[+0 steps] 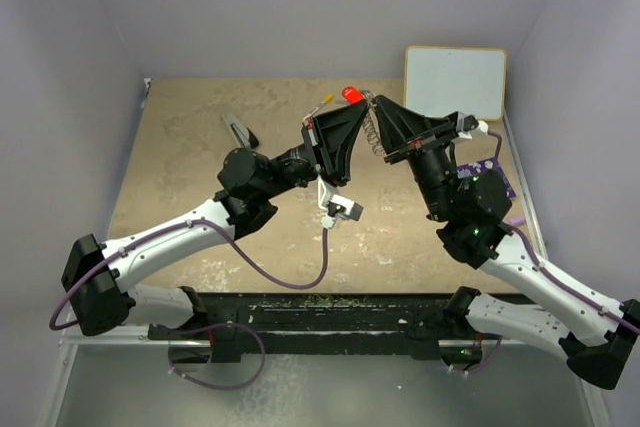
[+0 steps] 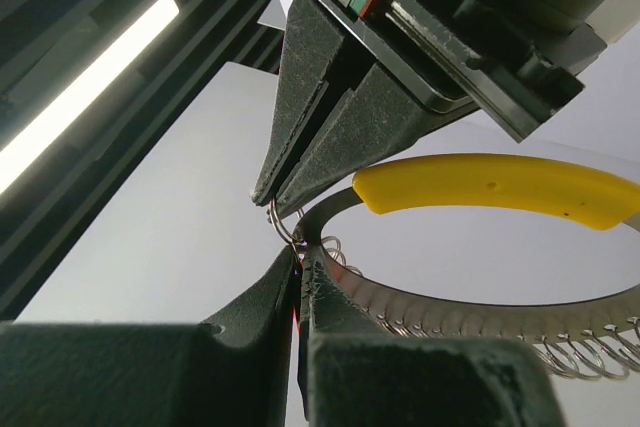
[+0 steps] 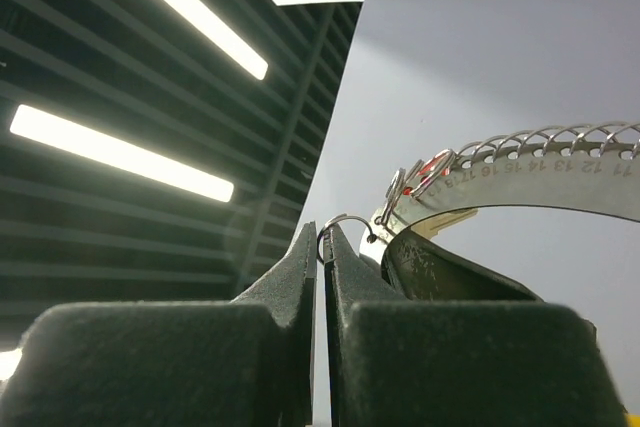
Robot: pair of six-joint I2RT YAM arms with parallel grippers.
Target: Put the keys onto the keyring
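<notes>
The keyring (image 3: 540,187) band reads 12 to 16, edged with silver coils, plus a yellow arc (image 2: 490,187). The left gripper (image 2: 300,259) pinches its end; the right gripper (image 3: 322,237) clamps a loop (image 3: 345,215) there

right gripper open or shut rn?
Shut. In the right wrist view the right gripper fingers meet, pinching a small wire loop at the tips.
</notes>
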